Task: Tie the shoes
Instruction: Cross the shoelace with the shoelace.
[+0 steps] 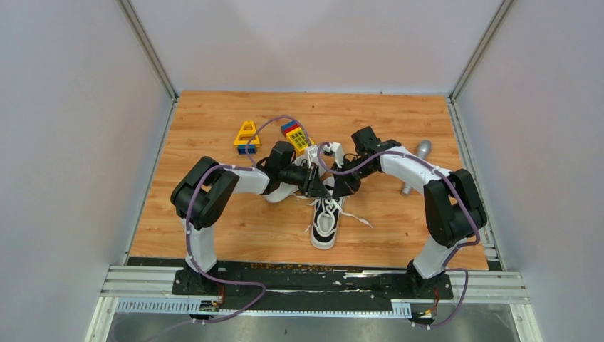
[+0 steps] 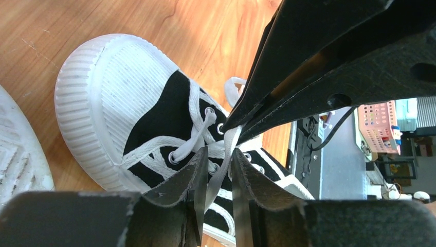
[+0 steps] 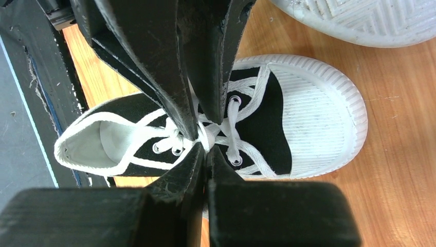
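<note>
**Q:** Orientation of the upright shoe (image 1: pixel 325 226)?
**A:** Middle of the table (image 1: pixel 214 235), long axis front to back. The white ribbed toe cap (image 2: pixel 103 98) points away from the robot, heel toward it. Black canvas, white laces.
**Q:** Grippers?
**A:** The right gripper (image 3: pixel 205 154) pinches a lace (image 2: pixel 226 149). The left gripper (image 2: pixel 220 159) straddles that lace narrowly; clamping cannot be determined.

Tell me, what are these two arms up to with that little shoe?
They are tying a black sneaker standing in the middle of the table. The right gripper is pinched shut on a white lace just above it. The left gripper has its fingers either side of that same lace, slightly apart. No bow shows yet. The second sneaker lies sole-up beside it.
</note>
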Controlling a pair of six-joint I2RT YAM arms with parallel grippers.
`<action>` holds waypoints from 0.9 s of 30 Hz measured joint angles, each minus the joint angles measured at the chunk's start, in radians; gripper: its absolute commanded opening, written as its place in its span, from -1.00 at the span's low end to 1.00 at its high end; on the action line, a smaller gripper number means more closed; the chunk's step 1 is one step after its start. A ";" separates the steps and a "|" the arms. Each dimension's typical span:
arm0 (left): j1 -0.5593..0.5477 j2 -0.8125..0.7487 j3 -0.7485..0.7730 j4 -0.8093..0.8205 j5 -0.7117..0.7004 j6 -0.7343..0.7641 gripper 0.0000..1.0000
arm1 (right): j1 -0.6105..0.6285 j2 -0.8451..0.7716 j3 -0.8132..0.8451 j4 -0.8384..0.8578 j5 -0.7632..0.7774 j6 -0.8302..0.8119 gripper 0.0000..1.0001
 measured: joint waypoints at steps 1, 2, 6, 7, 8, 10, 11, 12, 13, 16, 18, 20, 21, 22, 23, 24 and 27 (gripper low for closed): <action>0.000 0.000 0.000 -0.001 0.000 -0.001 -0.35 | 0.000 0.000 0.000 0.000 0.000 0.002 -1.00; 0.000 0.000 0.000 0.000 0.002 -0.002 -0.35 | 0.000 0.000 0.001 0.000 0.000 0.005 -1.00; 0.000 0.000 0.003 0.014 0.014 -0.024 -0.38 | 0.000 0.000 0.007 -0.001 0.000 0.011 -1.00; 0.000 0.000 0.004 0.018 0.016 -0.031 -0.39 | -0.001 0.000 0.008 0.000 0.000 0.013 -1.00; 0.000 0.000 0.005 0.018 0.017 -0.035 -0.40 | -0.001 0.000 0.008 -0.001 0.000 0.013 -1.00; 0.000 0.001 0.012 0.018 0.019 -0.045 -0.47 | -0.002 0.000 0.011 -0.001 0.001 0.016 -1.00; 0.000 0.002 0.017 0.018 0.020 -0.049 -0.55 | -0.003 0.000 0.013 -0.001 0.002 0.017 -1.00; 0.000 0.003 0.021 0.015 0.020 -0.052 -0.61 | -0.003 0.000 0.013 0.000 0.002 0.019 -1.00; 0.000 0.005 0.025 0.012 0.021 -0.054 -0.77 | -0.005 0.000 0.015 0.000 0.005 0.021 -1.00; 0.000 0.008 0.039 -0.010 0.017 -0.056 -1.00 | -0.007 0.000 0.018 0.000 0.016 0.027 -1.00; 0.000 0.008 0.048 -0.031 0.003 -0.048 -1.00 | -0.007 0.000 0.018 -0.002 0.021 0.034 -1.00; 0.000 0.008 0.055 -0.057 -0.022 -0.031 -1.00 | -0.006 0.000 0.018 -0.003 0.019 0.041 -1.00; -0.001 0.008 0.057 -0.069 -0.031 -0.021 -1.00 | -0.005 0.000 0.018 -0.003 0.019 0.044 -0.97; -0.002 0.007 0.060 -0.082 -0.043 -0.012 -1.00 | -0.005 0.000 0.018 -0.003 0.019 0.047 -0.95; -0.003 0.005 0.061 -0.093 -0.055 -0.002 -1.00 | -0.005 0.000 0.018 -0.003 0.019 0.048 -0.91; -0.004 0.002 0.061 -0.102 -0.064 0.004 -1.00 | -0.005 0.000 0.018 -0.003 0.019 0.051 -0.86; -0.007 -0.015 0.058 -0.118 -0.095 0.009 -1.00 | -0.005 -0.001 0.018 -0.003 0.014 0.059 -0.59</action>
